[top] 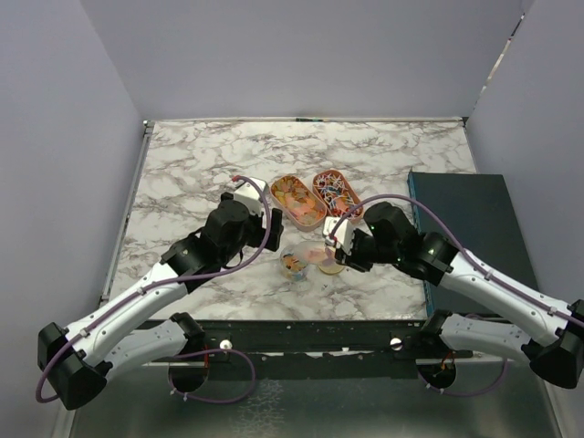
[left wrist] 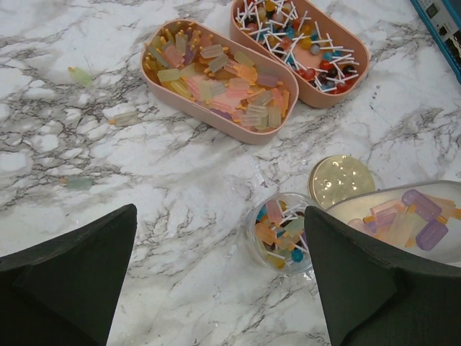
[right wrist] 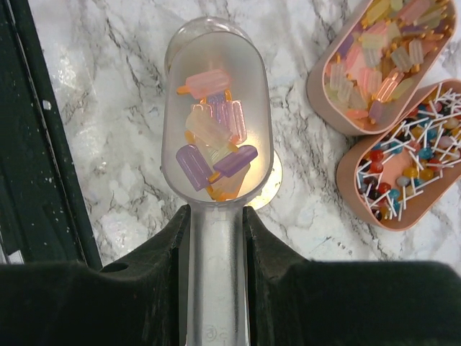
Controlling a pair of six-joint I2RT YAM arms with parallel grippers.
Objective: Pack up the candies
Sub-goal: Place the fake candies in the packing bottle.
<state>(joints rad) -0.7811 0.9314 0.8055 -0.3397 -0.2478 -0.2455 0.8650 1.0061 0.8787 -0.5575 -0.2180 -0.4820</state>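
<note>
Grey walls close in a marble table (top: 201, 155), with a dark teal board (top: 465, 228) lying along its right edge. Near the middle of the surface two oval trays lie side by side, touching. The left tray (left wrist: 216, 124) is full of pastel popsicle-shaped candies (left wrist: 216, 79), and the right tray (left wrist: 317, 97) holds lollipop candies (left wrist: 302, 43) in red, blue and white. Closer to the near edge stands a small clear jar (left wrist: 252, 223), partly filled with a mix of both kinds, and a gold lid (left wrist: 340, 179) lies flat just beside it on its right.

The right gripper (right wrist: 216, 216) pinches the handle of a clear scoop (right wrist: 216, 36). The scoop carries a heap of popsicle candies (right wrist: 212, 144), and its bowl hangs over the lid. The left gripper (left wrist: 220, 216) hovers with its jaws spread wide and grips nothing. Three stray candies (left wrist: 124, 117) lie on the marble toward the left edge.
</note>
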